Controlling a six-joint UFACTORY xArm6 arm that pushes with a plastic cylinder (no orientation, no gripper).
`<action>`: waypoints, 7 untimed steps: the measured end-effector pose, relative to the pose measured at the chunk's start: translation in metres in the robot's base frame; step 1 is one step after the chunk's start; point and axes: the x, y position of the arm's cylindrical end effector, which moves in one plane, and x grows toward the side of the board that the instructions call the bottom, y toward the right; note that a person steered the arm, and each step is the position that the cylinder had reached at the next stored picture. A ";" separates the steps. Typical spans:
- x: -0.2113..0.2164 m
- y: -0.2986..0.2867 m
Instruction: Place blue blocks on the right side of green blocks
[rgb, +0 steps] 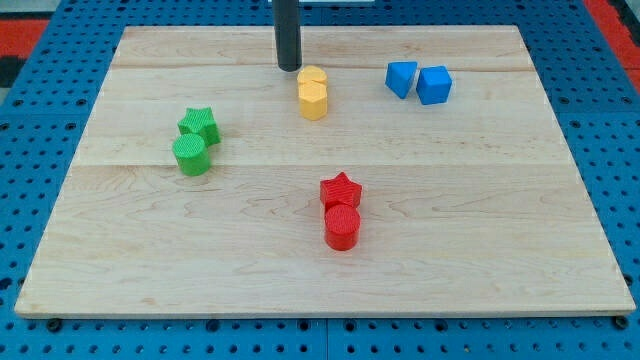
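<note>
Blue blocks, a blue wedge-like block (401, 78) and a blue cube (434, 85), are sitting touching at upper right of the pale wooden board (480, 230). Green star (199, 124) and green cylinder (191, 155) are resting centre-left. My tip (289, 67) is standing just upper-left of the yellow blocks (313, 92), holding nothing. Blue pegboard (40, 140) is surrounding everything.

The rod (288, 30) is cut off by the view's top edge, so the arm above it is unseen. The wooden table (480, 230) shows all 4 edges. The upper yellow block (313, 78) near the table's top edge has an unclear shape.
</note>
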 end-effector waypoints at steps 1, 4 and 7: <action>0.004 0.018; 0.048 0.084; 0.105 0.163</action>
